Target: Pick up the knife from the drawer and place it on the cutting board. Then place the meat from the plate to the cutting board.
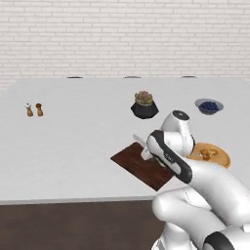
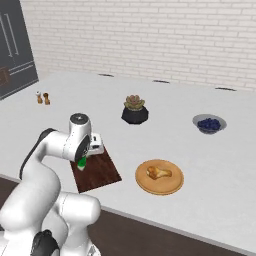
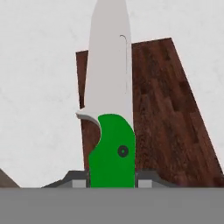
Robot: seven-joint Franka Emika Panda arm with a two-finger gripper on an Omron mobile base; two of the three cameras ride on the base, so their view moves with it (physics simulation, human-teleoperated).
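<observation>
My gripper (image 3: 111, 179) is shut on the green handle of the knife (image 3: 111, 148), whose silver blade points away over the left part of the cutting board (image 3: 175, 122). In the right base view the gripper (image 2: 92, 148) hangs just above the dark wooden board (image 2: 102, 175), with the green handle (image 2: 81, 163) sticking out below it. From the left base view the blade (image 1: 139, 140) juts out over the board's (image 1: 129, 162) far edge. The meat (image 2: 159, 172) lies on its round wooden plate (image 2: 160, 186), to the right of the board. The drawer is out of view.
A potted succulent (image 2: 134, 110) stands behind the board. A bowl of blue berries (image 2: 209, 124) sits at the back right, and two small shakers (image 2: 42, 97) at the far left. Dark cabinet doors (image 2: 15, 45) rise at the left. The counter edge runs just in front of the board.
</observation>
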